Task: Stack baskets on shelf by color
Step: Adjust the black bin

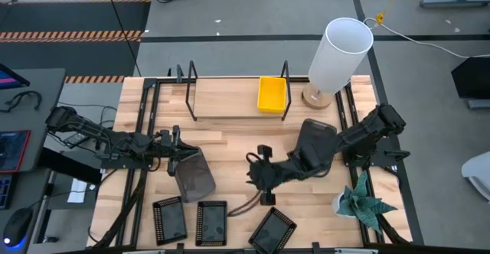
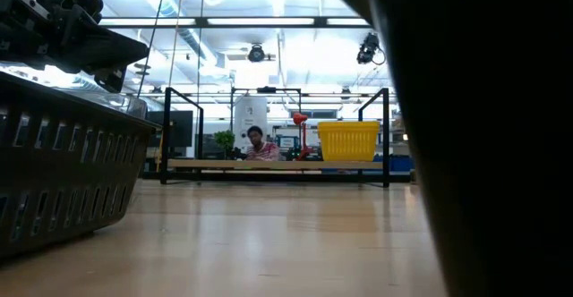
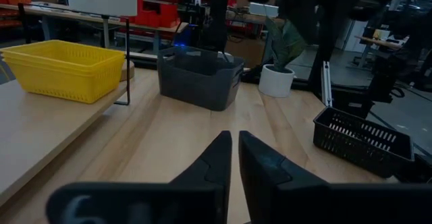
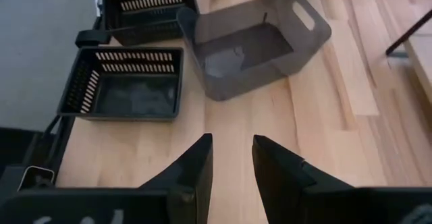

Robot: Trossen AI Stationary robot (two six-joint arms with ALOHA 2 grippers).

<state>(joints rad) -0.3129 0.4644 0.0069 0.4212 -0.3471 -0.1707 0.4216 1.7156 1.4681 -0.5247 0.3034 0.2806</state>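
Nearest the front edge of the slatted wooden surface (image 1: 230, 151), three black perforated plastic baskets (image 1: 212, 222) lie in a row. Behind them, the left tool (image 1: 170, 148), fingers pressed nearly together and empty, sits just beside a solid dark grey basket (image 1: 194, 174); the right tool (image 1: 256, 171) stands partly spread, holding nothing, near another grey basket (image 1: 314, 143). Farthest back, yellow baskets (image 1: 272, 93) rest on the wire-framed wooden shelf (image 1: 222, 97). I'd pinch the grey rim squarely and lift level.

no legible text, labels, brands or numbers, only blurred pale marks on wrist housings
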